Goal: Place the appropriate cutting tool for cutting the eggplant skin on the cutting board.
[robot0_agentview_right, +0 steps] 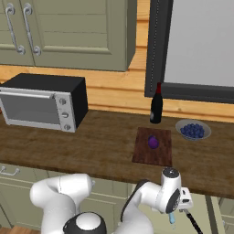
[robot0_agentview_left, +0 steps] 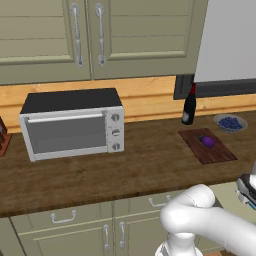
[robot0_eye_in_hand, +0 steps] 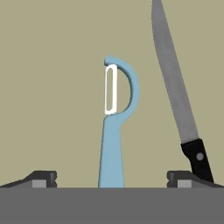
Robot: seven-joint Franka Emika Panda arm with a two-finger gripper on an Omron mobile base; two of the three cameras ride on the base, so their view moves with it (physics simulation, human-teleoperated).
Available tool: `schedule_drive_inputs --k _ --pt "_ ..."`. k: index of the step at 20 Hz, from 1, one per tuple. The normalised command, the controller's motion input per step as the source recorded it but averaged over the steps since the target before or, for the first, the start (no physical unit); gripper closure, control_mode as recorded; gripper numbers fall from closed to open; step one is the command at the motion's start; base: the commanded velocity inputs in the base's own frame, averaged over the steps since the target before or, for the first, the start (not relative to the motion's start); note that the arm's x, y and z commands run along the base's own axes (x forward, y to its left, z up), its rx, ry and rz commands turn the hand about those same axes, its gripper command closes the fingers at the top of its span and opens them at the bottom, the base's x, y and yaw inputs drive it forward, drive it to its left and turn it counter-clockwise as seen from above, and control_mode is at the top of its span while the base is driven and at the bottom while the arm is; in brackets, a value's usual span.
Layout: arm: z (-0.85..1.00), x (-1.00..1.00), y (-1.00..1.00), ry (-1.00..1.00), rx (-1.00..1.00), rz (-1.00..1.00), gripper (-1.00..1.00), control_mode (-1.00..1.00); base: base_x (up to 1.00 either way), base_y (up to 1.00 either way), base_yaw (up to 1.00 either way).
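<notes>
Light-blue peeler (robot0_eye_in_hand: 114, 131) lies on an olive surface, handle between the spread fingers (robot0_eye_in_hand: 112, 179), untouched, nothing gripped. A black-handled knife (robot0_eye_in_hand: 177, 96) lies just right of it, apart. On the counter (robot0_agentview_right: 91, 146), the purple eggplant (robot0_agentview_right: 153, 142) sits on the dark cutting board (robot0_agentview_right: 153, 153), with a berry bowl (robot0_agentview_right: 193, 130), wine bottle (robot0_agentview_right: 156, 105) and toaster oven (robot0_agentview_right: 43, 107) nearby.

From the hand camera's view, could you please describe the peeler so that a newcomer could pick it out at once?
Start with the plain olive-beige surface in the hand view, where two utensils lie side by side. The peeler is the one lying between the open gripper's fingertips. It is light blue with a curved head and a white-rimmed slot, unlike the black-handled knife beside it.
</notes>
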Motion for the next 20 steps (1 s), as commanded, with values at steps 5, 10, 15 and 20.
schedule_drive_inputs --k 5,10,15,20 --pt "-0.14 0.0 -0.02 0.0 0.0 0.0 -1.0 -1.0 0.0 0.0 0.0" --pt "-0.17 0.0 -0.04 0.0 0.0 0.0 -1.0 -1.0 0.0 0.0 0.0" --pt "-0.21 0.0 -0.05 0.0 0.0 0.0 1.0 -1.0 0.0 0.0 0.0" --pt "-0.32 0.0 -0.12 0.02 0.01 0.0 1.0 -1.0 0.0 0.0 0.0"
